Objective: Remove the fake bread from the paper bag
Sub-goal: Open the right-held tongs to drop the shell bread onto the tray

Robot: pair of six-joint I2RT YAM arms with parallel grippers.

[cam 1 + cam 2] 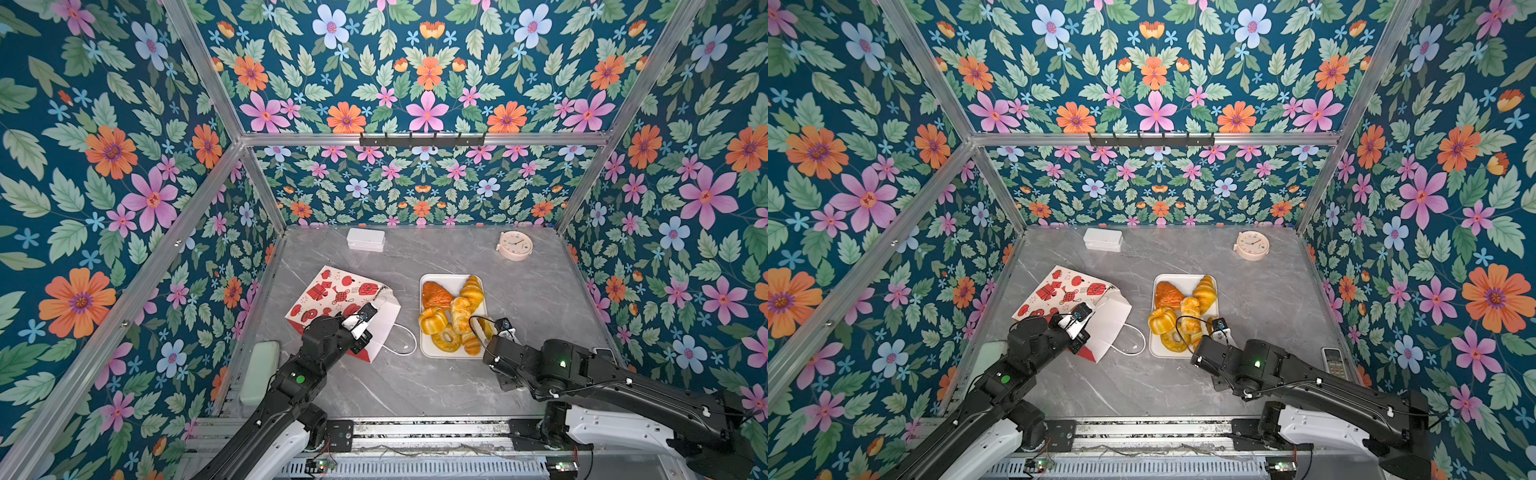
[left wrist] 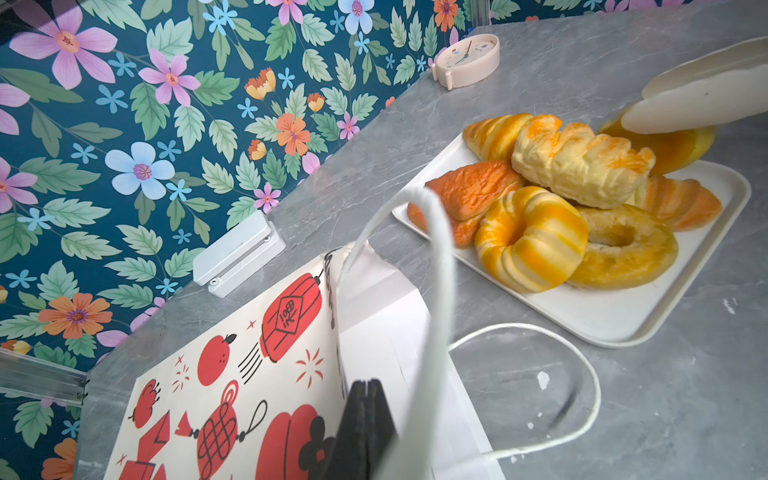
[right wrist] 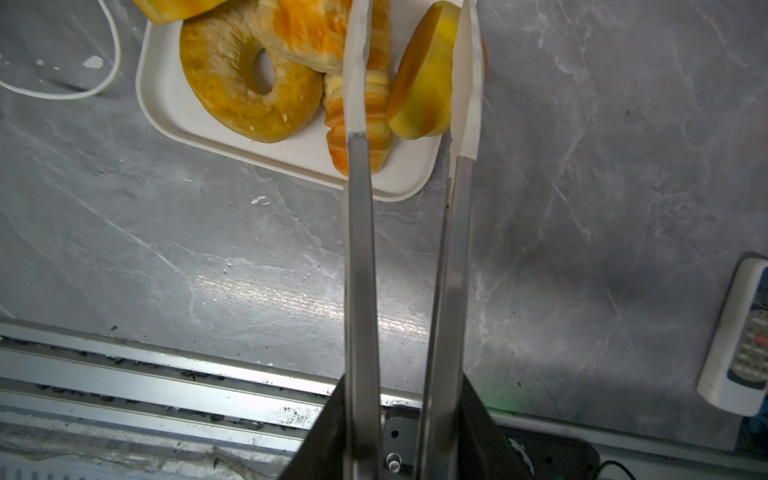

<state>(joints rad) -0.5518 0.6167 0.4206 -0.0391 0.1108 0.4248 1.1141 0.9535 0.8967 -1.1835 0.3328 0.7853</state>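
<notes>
So, left gripper (image 2: 365, 415): jaws were together, seemingly pinching the cord handle (image 2: 446, 291) of the paper bag (image 1: 332, 291), though blur hid the contact.
Paper bag: lay flat under that gripper, its mouth turned toward the tray (image 3: 199, 120).
Right gripper (image 3: 405, 419): was clamped on the tongs (image 3: 361, 249).
Tongs tips: held the round bun (image 3: 424, 75) over the tray's corner.
Fake bread (image 1: 451, 309): was heaped on the tray, just ahead of the right gripper.

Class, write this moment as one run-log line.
left hand: shut by bag | right hand: tongs pinching bun at tray edge
</notes>
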